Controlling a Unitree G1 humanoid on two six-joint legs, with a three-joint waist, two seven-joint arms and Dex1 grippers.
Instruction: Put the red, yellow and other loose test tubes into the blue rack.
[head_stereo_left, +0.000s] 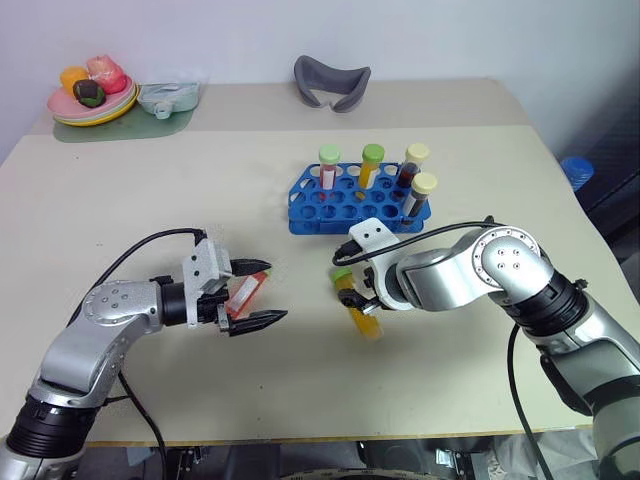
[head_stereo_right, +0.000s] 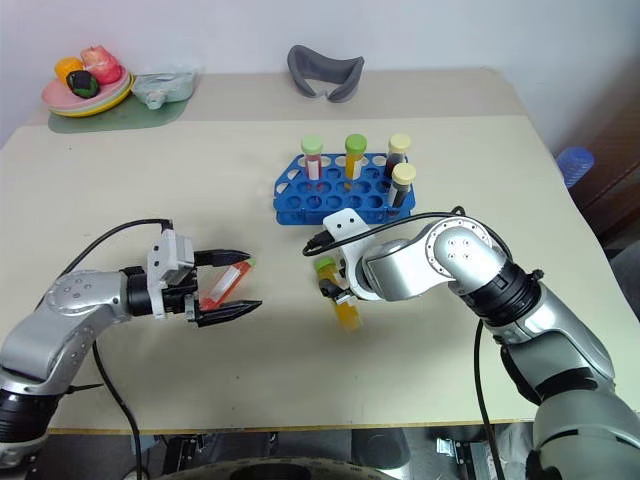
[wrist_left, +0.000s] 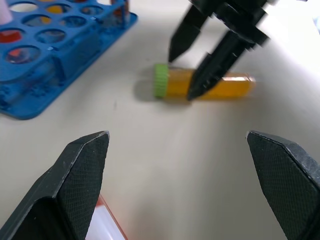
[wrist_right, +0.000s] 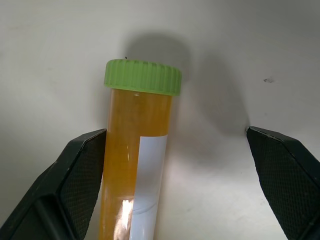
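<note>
Fingers of the right gripper (head_stereo_left: 350, 291) are standing wide open around the yellow green-capped plastic tube (head_stereo_left: 362, 315), lying mid-frame below the bright blue plastic rack (head_stereo_left: 350, 205), holding nothing. Light, smooth, probably slippery; gripping mid-body seems best.

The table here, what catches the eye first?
The bright blue rack in the middle of the table, with four capped tubes standing in it. In front of it, the right fingers stand open around a yellow tube lying flat; a red tube lies between the open left fingers.
</note>
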